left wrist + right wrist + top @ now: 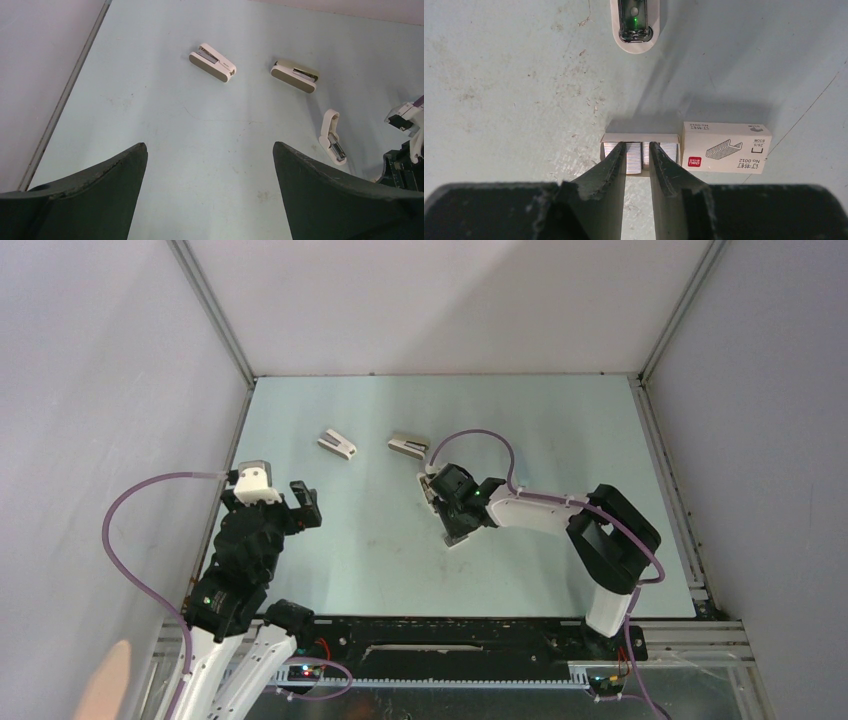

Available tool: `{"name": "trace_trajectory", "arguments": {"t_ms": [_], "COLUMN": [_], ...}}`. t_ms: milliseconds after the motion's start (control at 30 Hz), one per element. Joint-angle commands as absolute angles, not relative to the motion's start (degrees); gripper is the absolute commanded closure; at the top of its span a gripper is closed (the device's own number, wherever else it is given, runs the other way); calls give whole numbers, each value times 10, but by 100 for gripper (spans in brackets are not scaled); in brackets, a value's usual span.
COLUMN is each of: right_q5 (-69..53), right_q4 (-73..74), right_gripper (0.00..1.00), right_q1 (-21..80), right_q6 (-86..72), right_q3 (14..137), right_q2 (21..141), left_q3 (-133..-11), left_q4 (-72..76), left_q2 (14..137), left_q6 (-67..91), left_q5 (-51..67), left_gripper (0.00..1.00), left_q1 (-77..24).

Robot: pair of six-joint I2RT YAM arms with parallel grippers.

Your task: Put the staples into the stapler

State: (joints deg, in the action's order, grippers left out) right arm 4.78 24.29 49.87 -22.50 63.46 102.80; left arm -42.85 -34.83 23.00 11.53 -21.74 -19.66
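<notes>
Right wrist view has the right gripper (pixel 638 149) nearly closed over the open tray of the staple box (pixel 719 150), which lies crosswise under its tips, grip unclear, with the stapler (pixel 634 22) straight ahead, pointing away, and the wide-open left gripper (pixel 210 147) out of view.

Ahead of my left jaws the worktop (pixel 210 150) lies open up to the white wedge stapler (pixel 212 62) and beige wedge stapler (pixel 295 76). Under my right jaws: staples (pixel 724 147), stapler (pixel 635 25) just beyond.
</notes>
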Motion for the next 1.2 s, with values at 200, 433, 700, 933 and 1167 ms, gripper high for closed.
{"name": "trace_trajectory", "arguments": {"t_ms": [200,433,700,933,1167], "right_q5": [7,7,-14,-21,-13], "right_q4": [295,306,307,315,319], "right_gripper": [73,70,65,60,60], "right_q1": [510,512,513,520,520], "right_q6": [-212,-212,-197,-158,-147], "right_q3": [638,654,662,689,700], "right_q2": [1021,981,1002,1037,1057], "left_q3": [-425,-425,-425,-425,-425], "left_q4": [-330,-330,-330,-330,-330], "left_q2": [235,234,232,231,231], "left_q6": [111,111,111,111,111], "left_q5": [-208,-209,-208,-207,-206], "left_gripper": [2,2,2,2,2], "left_q1": [-190,-190,-190,-189,-189]}}
